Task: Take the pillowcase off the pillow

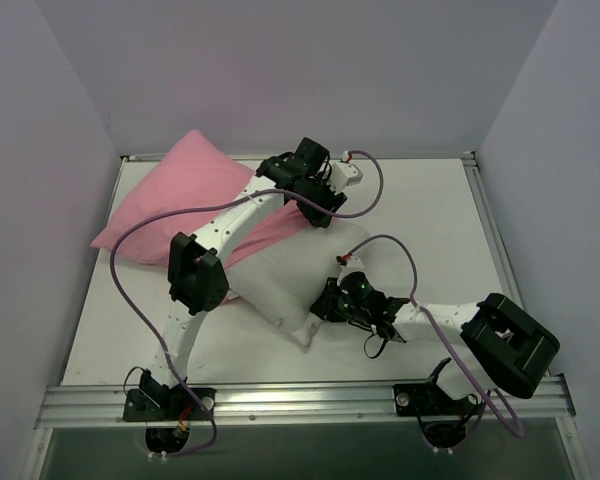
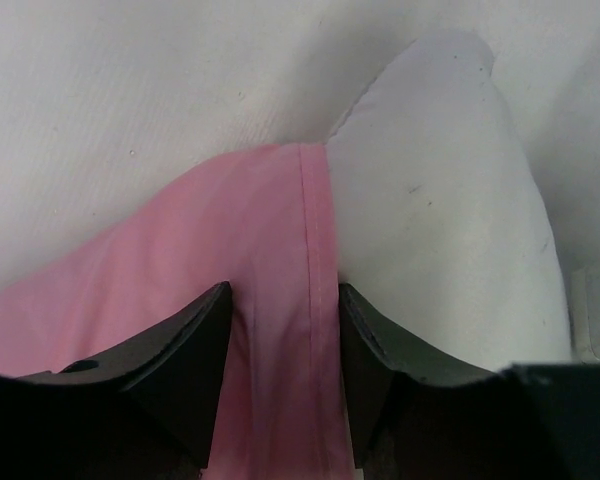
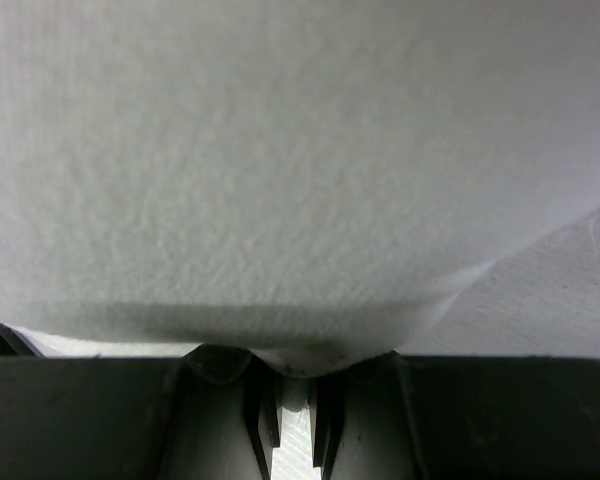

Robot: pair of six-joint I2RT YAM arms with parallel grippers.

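Note:
The pink pillowcase [image 1: 180, 195] lies at the back left of the table, still over the far part of the white pillow [image 1: 280, 275], whose bare near end sticks out toward the middle. My left gripper [image 1: 315, 208] sits at the pillowcase's open hem. In the left wrist view the left gripper [image 2: 280, 300] is half open around a fold of the pillowcase [image 2: 230, 230] beside its stitched hem, with the pillow [image 2: 440, 200] to the right. My right gripper [image 1: 325, 305] pinches the pillow's near edge. In the right wrist view the right gripper [image 3: 293, 365] is almost closed on the pillow [image 3: 280, 150].
The white table [image 1: 430, 210] is walled at the back and both sides. A metal rail [image 1: 300, 400] runs along the near edge by the arm bases. Purple cables [image 1: 130, 250] loop over the left arm and the right arm.

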